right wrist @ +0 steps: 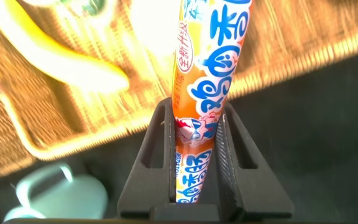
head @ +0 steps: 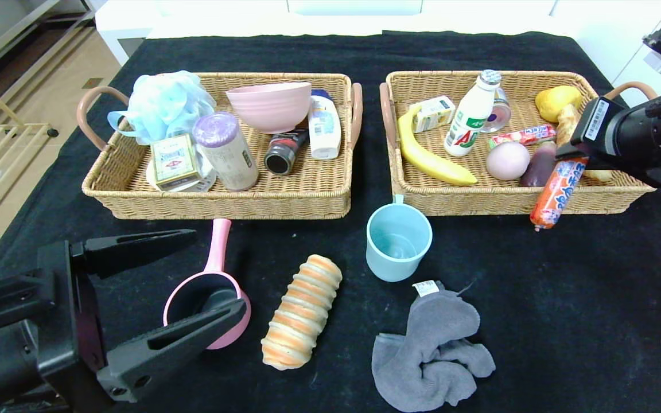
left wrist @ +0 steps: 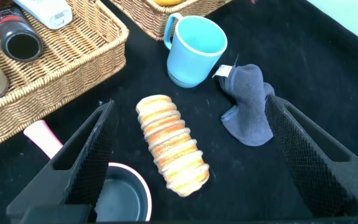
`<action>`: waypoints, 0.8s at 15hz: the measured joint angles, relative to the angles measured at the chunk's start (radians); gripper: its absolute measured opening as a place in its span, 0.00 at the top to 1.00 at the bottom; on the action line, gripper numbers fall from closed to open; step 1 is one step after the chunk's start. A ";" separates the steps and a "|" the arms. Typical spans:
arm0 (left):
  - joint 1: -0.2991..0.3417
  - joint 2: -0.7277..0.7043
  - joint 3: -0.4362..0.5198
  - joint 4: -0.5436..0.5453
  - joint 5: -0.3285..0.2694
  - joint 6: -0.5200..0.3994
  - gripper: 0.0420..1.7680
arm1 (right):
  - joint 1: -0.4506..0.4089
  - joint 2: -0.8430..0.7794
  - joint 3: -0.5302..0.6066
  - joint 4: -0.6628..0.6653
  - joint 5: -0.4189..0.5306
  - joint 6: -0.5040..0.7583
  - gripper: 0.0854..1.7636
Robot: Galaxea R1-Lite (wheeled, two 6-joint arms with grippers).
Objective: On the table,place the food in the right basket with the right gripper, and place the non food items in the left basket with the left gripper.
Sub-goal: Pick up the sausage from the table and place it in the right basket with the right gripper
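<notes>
Left gripper (head: 193, 275) hangs low at the near left of the table (head: 566, 321), jaws spread wide and empty, over a pink ladle (head: 207, 301). Just right of it: a striped bread roll (head: 302, 310), then a grey cloth (head: 431, 350). Behind those, a blue cup (head: 396, 241) stands upright close to the baskets. Right gripper (right wrist: 194, 134) is clamped on an orange sausage (head: 557, 192), which hangs across the front rim of the right basket (head: 479, 201), lower end outside it. That basket holds a banana (head: 428, 155) and a milk bottle (head: 471, 117). Left basket (head: 216, 201) holds a pink bowl (head: 270, 106) and a blue bath sponge (head: 161, 106).
</notes>
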 joint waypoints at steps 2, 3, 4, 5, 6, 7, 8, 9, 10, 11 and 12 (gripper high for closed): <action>0.000 -0.001 0.000 0.000 0.000 0.000 0.03 | -0.007 0.027 -0.050 -0.018 0.000 0.001 0.78; 0.000 -0.002 0.000 0.000 0.000 0.000 0.03 | -0.009 0.042 -0.076 -0.040 0.000 0.000 0.78; 0.000 -0.002 0.000 0.000 0.000 0.000 0.03 | -0.013 0.058 -0.096 -0.056 0.000 0.000 0.78; 0.000 -0.003 0.000 0.000 0.000 0.000 0.03 | -0.016 0.077 -0.122 -0.073 0.000 0.000 0.78; 0.001 -0.003 0.000 -0.002 0.000 0.000 0.03 | -0.017 0.095 -0.148 -0.084 0.000 0.000 0.78; 0.001 -0.003 0.000 -0.002 0.000 0.000 0.03 | -0.019 0.113 -0.167 -0.109 0.000 -0.001 0.78; 0.001 -0.004 0.000 -0.002 0.000 0.000 0.03 | -0.021 0.130 -0.179 -0.146 0.000 0.000 0.78; 0.001 -0.004 0.000 -0.002 0.001 0.000 0.03 | -0.021 0.144 -0.183 -0.180 0.000 0.000 0.78; 0.001 -0.004 0.000 -0.002 0.001 0.000 0.03 | -0.020 0.154 -0.186 -0.204 0.003 0.000 0.78; 0.001 -0.004 0.000 -0.003 0.001 0.000 0.03 | -0.021 0.165 -0.187 -0.226 0.008 0.000 0.78; 0.001 -0.003 0.000 -0.003 0.001 0.000 0.03 | -0.024 0.173 -0.187 -0.243 0.012 -0.001 0.78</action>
